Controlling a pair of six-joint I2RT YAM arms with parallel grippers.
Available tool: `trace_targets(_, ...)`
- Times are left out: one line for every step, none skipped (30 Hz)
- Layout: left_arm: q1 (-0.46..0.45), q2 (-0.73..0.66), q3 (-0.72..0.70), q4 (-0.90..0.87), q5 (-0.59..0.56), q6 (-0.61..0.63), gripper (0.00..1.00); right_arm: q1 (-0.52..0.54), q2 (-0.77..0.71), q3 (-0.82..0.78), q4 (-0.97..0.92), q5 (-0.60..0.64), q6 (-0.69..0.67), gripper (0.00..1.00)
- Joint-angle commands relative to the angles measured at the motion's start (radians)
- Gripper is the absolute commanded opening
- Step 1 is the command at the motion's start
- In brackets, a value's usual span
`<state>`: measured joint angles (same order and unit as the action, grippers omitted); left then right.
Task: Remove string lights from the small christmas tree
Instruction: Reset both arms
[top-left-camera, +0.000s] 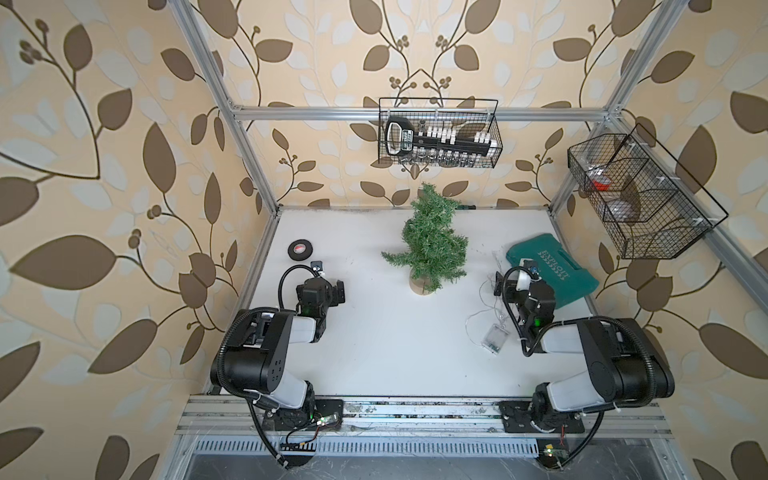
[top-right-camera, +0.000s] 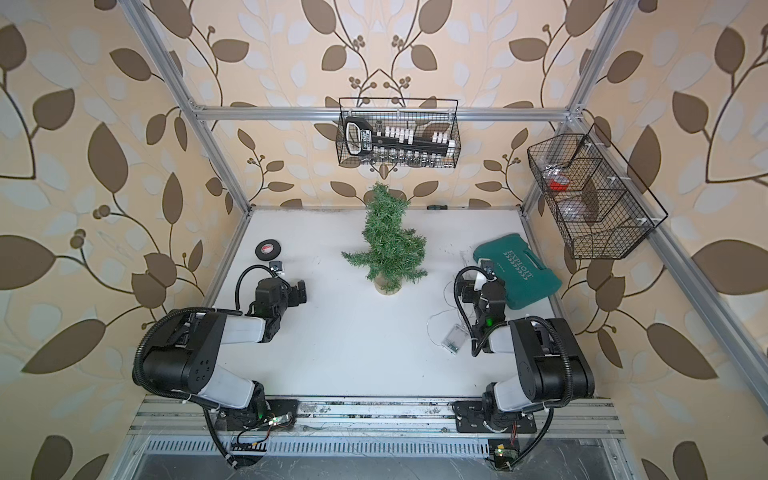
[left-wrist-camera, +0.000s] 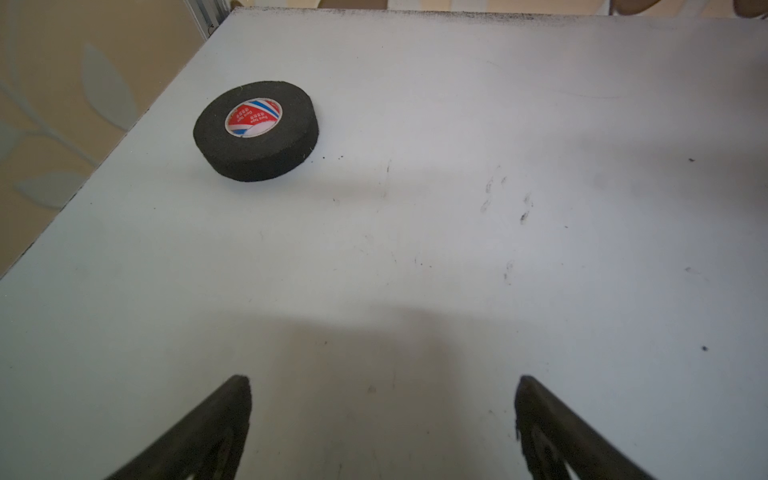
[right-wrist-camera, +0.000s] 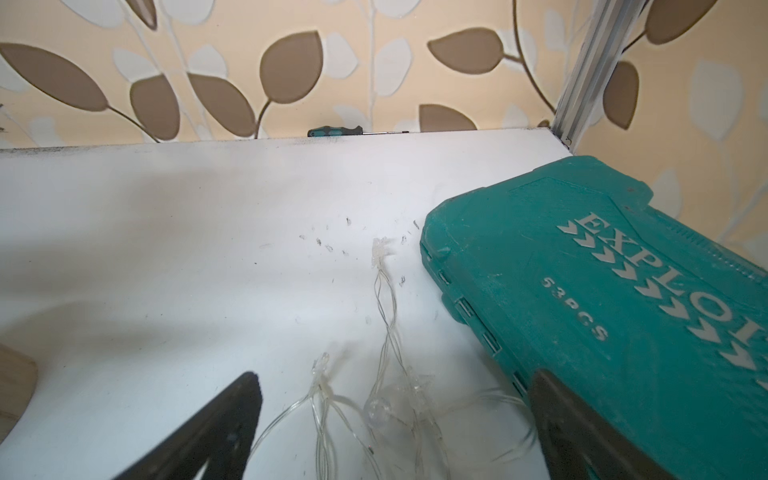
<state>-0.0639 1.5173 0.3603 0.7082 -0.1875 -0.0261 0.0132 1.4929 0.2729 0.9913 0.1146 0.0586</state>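
Two claws stand open and empty, left claw (left-wrist-camera: 382, 380) and right claw (right-wrist-camera: 395, 376); your lights (top-left-camera: 492, 338) lie on the surface (top-left-camera: 374, 353) right of the bare tree (top-left-camera: 432, 245). Withdraw carelessly and the right claw may snag loose wire.

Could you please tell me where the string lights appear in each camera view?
In both top views: string lights lie right of the tree, beside the green case.
Right wrist: string lights beside the green case.
Left wrist: not in it.
Shared landmark: the green case.
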Motion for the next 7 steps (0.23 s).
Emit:
trace_targets(0.008,-0.023,0.017,0.048,-0.006,0.0,0.99,0.006,0.006,0.009,0.021,-0.007,-0.009,1.0)
trace_targets(0.008,-0.023,0.018,0.048,-0.006,0.0,0.99,0.007,0.014,0.019,0.014,-0.008,-0.009,1.0)
trace_targets(0.009,-0.023,0.019,0.048,-0.006,0.0,0.99,0.006,0.02,0.024,0.005,-0.012,-0.009,1.0)
trace_targets(0.009,-0.023,0.018,0.048,-0.006,0.0,0.99,0.005,0.02,0.026,0.003,-0.015,-0.009,1.0)
trace_targets(0.008,-0.024,0.019,0.048,-0.006,0.0,0.99,0.004,0.017,0.023,0.005,-0.015,-0.008,1.0)
trace_targets(0.008,-0.023,0.019,0.048,-0.006,0.0,0.99,0.005,0.014,0.022,0.008,-0.014,-0.009,1.0)
trace_targets(0.009,-0.023,0.018,0.048,-0.006,0.0,0.99,0.005,0.01,0.015,0.014,-0.013,-0.009,1.0)
